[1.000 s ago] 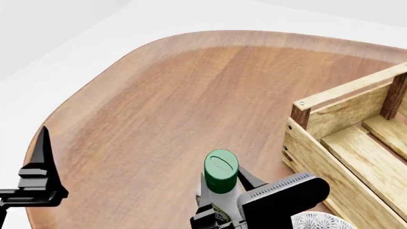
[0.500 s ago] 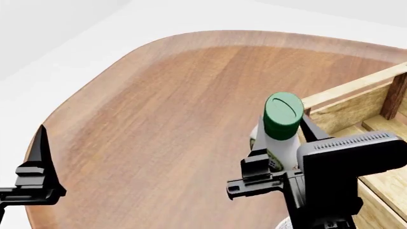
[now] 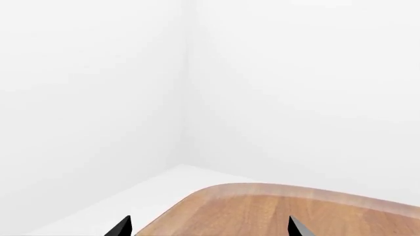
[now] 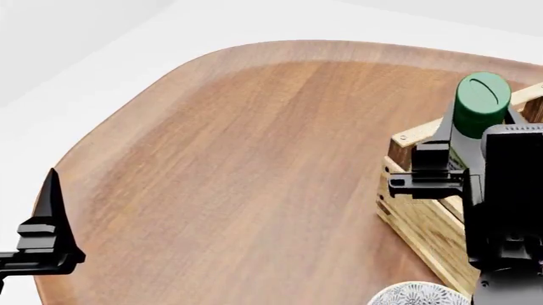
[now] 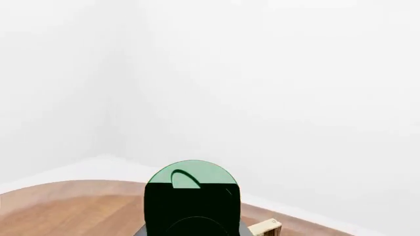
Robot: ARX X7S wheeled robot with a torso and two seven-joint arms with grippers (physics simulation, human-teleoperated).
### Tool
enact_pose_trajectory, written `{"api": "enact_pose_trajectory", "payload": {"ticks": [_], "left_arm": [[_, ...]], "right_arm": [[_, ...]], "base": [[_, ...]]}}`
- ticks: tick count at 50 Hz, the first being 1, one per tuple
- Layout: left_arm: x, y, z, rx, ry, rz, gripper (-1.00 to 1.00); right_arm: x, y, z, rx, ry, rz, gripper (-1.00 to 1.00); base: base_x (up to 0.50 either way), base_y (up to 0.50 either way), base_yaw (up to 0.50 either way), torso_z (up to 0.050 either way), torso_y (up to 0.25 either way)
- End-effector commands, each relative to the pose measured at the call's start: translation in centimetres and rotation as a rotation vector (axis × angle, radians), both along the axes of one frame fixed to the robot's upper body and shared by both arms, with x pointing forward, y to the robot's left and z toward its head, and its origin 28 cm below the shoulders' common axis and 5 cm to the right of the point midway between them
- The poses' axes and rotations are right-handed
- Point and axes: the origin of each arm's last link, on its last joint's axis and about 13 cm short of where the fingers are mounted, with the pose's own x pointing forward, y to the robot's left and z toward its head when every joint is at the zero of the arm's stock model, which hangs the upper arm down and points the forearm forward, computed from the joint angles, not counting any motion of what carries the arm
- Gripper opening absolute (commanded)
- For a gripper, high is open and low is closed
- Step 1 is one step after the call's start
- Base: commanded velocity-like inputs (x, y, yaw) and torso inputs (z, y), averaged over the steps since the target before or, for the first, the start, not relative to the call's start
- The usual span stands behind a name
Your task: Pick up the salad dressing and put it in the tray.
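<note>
Two grippers show: the right gripper (image 4: 462,149) at 3 o'clock has its fingers clamped on the salad dressing (image 4: 480,105), upright above the tray (image 4: 424,222) corner; left gripper (image 4: 51,210) fingers spread wide, empty, over the worktop (image 4: 254,159).

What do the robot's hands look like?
Both are black and blocky. The left gripper has a pointy, blade-shaped finger on a stepped base. The right gripper has a boxy black body with a ridged edge. No cables or markings show.
</note>
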Motion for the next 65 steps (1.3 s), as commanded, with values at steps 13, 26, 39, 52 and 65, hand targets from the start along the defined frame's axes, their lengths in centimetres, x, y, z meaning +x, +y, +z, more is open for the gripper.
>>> {"api": "enact_pose_trajectory", "payload": {"ticks": [13,26,39,52,65], "left_arm": [[0.0,0.0,-0.1,-0.003,-0.001,0.005,1.0],[0.0,0.0,-0.1,-0.002,-0.002,0.005,1.0],[0.0,0.0,-0.1,0.001,-0.004,0.004,1.0],[0.0,0.0,0.0,0.007,-0.008,0.003,1.0],[0.0,-0.1,0.1,0.015,-0.015,0.005,1.0]], "right_arm": [[2.3,-4.6,0.5,0.008,0.016,-0.264,-1.0],[3.5,-6.6,-1.0,0.033,0.078,-0.381,-1.0],[4.5,-8.2,-2.2,0.052,0.096,-0.456,-1.0],[5.5,-10.7,-5.1,0.122,0.174,-0.562,-1.0],[6.0,-11.8,-7.6,0.102,0.21,-0.648,-1.0]], "base": [[0.0,0.0,0.0,0.0,0.001],[0.0,0.0,0.0,0.0,0.001],[0.0,0.0,0.0,0.0,0.001],[0.0,0.0,0.0,0.0,0.0],[0.0,0.0,0.0,0.001,0.001]]}}
